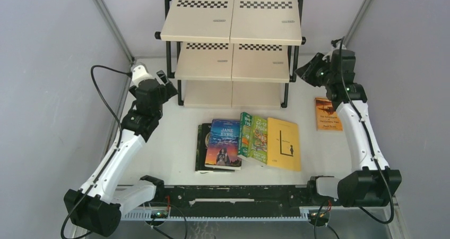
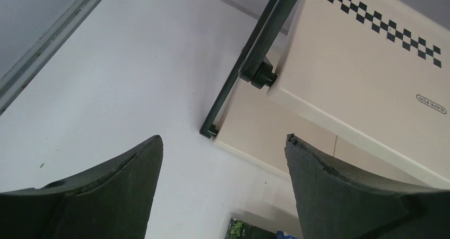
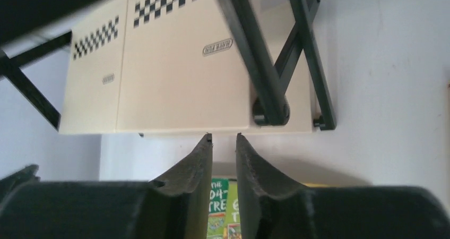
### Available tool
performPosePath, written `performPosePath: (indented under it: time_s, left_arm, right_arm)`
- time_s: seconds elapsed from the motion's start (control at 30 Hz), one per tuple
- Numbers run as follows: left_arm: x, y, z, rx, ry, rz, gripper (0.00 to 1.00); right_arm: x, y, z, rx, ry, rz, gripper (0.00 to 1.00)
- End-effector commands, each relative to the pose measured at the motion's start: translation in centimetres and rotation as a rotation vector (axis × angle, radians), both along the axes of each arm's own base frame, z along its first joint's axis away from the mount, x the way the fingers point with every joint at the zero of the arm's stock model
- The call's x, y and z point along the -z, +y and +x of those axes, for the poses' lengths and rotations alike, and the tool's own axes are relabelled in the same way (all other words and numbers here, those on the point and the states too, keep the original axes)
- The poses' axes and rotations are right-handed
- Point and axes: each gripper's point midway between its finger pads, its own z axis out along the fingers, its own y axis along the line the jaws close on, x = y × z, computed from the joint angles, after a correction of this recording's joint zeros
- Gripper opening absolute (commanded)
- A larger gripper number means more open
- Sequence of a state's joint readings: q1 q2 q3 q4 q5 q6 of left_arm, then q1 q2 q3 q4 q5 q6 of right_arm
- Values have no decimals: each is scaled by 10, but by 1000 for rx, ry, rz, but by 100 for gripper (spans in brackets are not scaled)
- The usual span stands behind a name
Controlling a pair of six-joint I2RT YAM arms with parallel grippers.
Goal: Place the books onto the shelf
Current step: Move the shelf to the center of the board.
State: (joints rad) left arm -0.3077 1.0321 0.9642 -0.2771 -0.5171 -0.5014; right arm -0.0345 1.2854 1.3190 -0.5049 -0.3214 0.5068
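Note:
The books lie flat on the white table in front of the shelf (image 1: 231, 16): a black one (image 1: 201, 146) under the blue "Jane Eyre" (image 1: 225, 143), two green cartoon ones (image 1: 254, 138) and a plain yellow one (image 1: 284, 143). A small orange one (image 1: 327, 113) lies apart at the right. My left gripper (image 1: 165, 85) hangs beside the shelf's left end, open and empty (image 2: 224, 143). My right gripper (image 1: 305, 69) hovers by the shelf's right end, jaws a narrow gap apart with nothing between them (image 3: 224, 137). The green books (image 3: 220, 207) show below its fingers.
The shelf's black metal frame (image 2: 249, 63) and its crossed side bars (image 3: 297, 53) stand close to both grippers. All three cream boards are bare. Grey walls enclose the table on the left, right and back. The arm bases sit at the near edge.

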Motion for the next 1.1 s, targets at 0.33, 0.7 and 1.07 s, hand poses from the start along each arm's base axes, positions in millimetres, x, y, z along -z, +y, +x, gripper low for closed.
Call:
performPosePath:
  time_s: [0.33, 0.7, 1.07]
  left_arm:
    - [-4, -5, -6, 32, -18, -14, 87]
    - [-10, -9, 5, 28, -33, -24, 86]
    - [-17, -13, 12, 40, -53, -30, 86]
  right_arm:
    - [46, 23, 31, 64, 13, -165, 0]
    - [51, 33, 39, 38, 7, -154, 0]
    - [-5, 49, 6, 7, -105, -126, 0]
